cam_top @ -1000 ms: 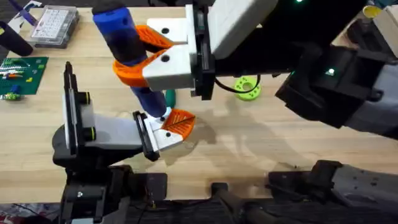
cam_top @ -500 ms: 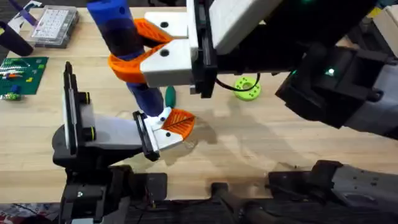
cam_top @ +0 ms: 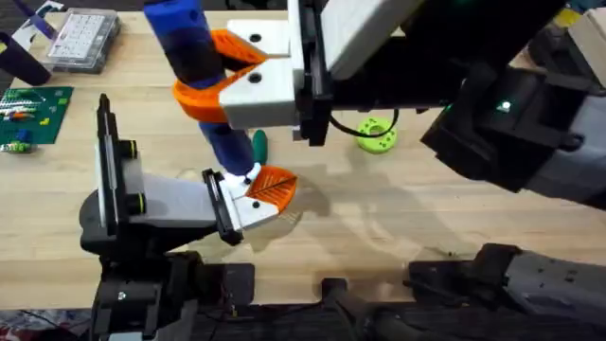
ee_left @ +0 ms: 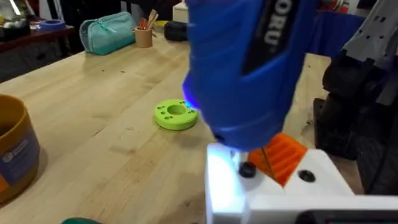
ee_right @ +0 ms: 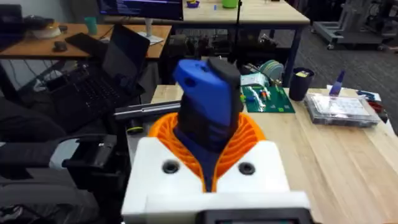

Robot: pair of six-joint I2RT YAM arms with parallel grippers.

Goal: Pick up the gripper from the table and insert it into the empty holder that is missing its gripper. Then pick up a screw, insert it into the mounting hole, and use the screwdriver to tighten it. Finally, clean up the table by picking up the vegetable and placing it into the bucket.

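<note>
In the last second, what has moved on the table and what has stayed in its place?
The right gripper, shut on the screwdriver, swayed slightly: the tool's top leaned away to the left, then came back. Its bit stayed on the small gripper mounted on the holder. The vegetable and the green ring disc did not move.

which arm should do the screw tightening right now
Right. Its gripper already clamps the screwdriver, whose lit tip sits at the small orange gripper mounted on the holder.
</note>
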